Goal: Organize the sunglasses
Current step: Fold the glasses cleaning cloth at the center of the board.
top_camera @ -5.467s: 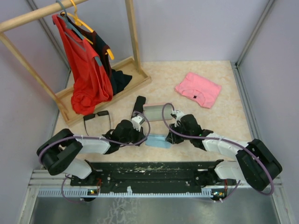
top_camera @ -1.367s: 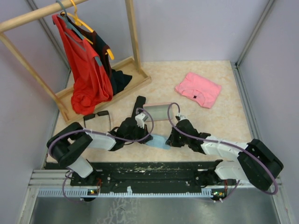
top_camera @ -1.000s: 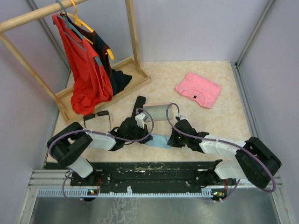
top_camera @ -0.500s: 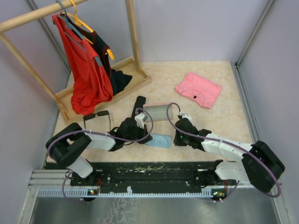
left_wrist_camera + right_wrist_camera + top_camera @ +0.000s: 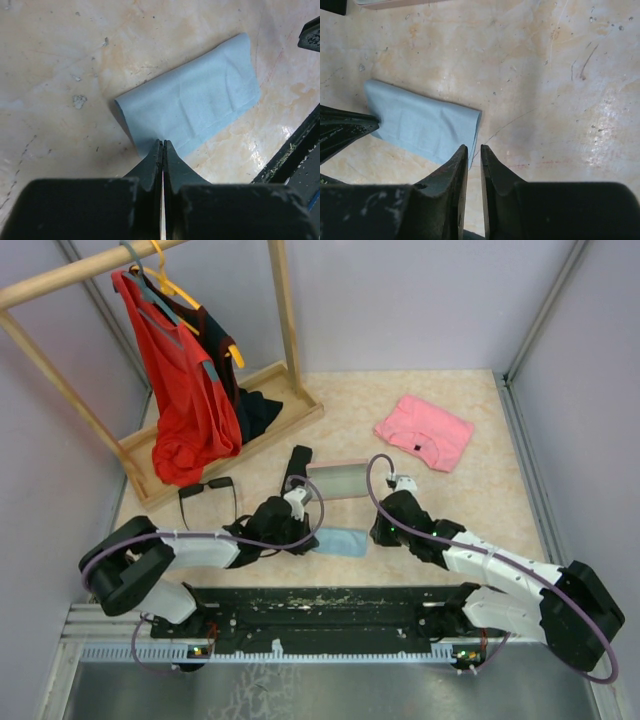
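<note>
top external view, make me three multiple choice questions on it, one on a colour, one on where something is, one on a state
1. What colour is the folded garment at the far right of the table?
A green; B pink; C white

2. Where is the blue cloth?
A flat on the table between the left gripper and the right gripper; B on top of the folded garment; C lifted in the air

3. How do the left gripper's jaws stand?
A wide open; B gripping the folded garment; C shut, tips at the blue cloth's edge

Answers:
1 B, it is plainly pink.
2 A, both wrist views show it flat on the table by the fingertips.
3 C, the left wrist view shows no gap between the fingers.
</note>
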`<state>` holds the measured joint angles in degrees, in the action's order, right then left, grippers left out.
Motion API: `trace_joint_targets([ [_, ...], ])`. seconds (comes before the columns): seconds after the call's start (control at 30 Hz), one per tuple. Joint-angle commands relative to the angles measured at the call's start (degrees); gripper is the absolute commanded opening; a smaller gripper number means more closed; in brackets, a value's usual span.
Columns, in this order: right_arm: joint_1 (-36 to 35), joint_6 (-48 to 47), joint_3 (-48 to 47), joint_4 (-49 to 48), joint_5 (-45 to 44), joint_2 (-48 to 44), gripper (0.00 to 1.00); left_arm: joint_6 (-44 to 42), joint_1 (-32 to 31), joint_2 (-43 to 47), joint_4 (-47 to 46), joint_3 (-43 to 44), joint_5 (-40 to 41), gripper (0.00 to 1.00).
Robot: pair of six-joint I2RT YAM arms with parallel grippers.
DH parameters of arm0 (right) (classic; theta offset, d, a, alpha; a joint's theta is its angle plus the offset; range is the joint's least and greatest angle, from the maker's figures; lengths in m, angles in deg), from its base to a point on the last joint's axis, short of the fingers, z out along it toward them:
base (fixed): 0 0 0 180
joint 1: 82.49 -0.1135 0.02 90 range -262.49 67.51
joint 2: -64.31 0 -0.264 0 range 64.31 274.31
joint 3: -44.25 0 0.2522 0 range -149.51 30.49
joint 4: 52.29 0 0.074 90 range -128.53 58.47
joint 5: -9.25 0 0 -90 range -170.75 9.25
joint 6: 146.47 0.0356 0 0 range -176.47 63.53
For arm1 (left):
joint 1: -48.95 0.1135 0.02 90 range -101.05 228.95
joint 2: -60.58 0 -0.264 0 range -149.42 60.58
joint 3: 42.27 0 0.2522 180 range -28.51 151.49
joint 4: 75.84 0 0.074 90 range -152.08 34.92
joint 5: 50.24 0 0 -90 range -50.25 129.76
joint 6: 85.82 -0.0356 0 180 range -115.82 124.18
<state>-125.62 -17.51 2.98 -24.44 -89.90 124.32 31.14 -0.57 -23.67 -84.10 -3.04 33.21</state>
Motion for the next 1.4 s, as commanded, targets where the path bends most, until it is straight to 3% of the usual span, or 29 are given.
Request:
trace_joint_targets([
  [0.0, -0.2, -0.3, -0.6, -3.0, -2.6, -2.0, 0.21, 0.1, -0.3, 3.6, 5.7, 0.6, 3.4, 0.01],
  [0.1, -0.2, -0.9, -1.3, -2.2, -3.5, -1.1, 0.30, -1.0, 0.1, 6.2, 7.7, 2.6, 6.2, 0.12],
  [0.3, -0.2, -3.1, 0.0, -6.2, -1.4, 0.0, 0.40, -1.1, 2.7, 6.0, 9.6, 5.5, 11.3, 0.19],
  [0.47, -0.4, -4.9, 1.9, -11.8, -0.6, 1.7, 0.43, 0.1, 4.4, 4.5, 10.4, 5.9, 13.1, 0.22],
  [0.67, -3.0, -4.1, 2.8, -14.8, -5.8, 5.5, 0.43, -0.9, 4.5, 7.1, 10.9, 4.7, 16.9, 0.28],
  [0.9, -6.5, -3.5, 2.4, -16.1, -10.3, 10.6, 0.43, -2.6, 4.4, 8.7, 10.8, 4.4, 17.0, 0.28],
  [1.37, -12.4, -6.6, -5.1, -5.9, -14.6, 21.2, 0.40, -2.8, 4.5, 8.2, 10.6, 4.3, 16.0, 0.22],
])
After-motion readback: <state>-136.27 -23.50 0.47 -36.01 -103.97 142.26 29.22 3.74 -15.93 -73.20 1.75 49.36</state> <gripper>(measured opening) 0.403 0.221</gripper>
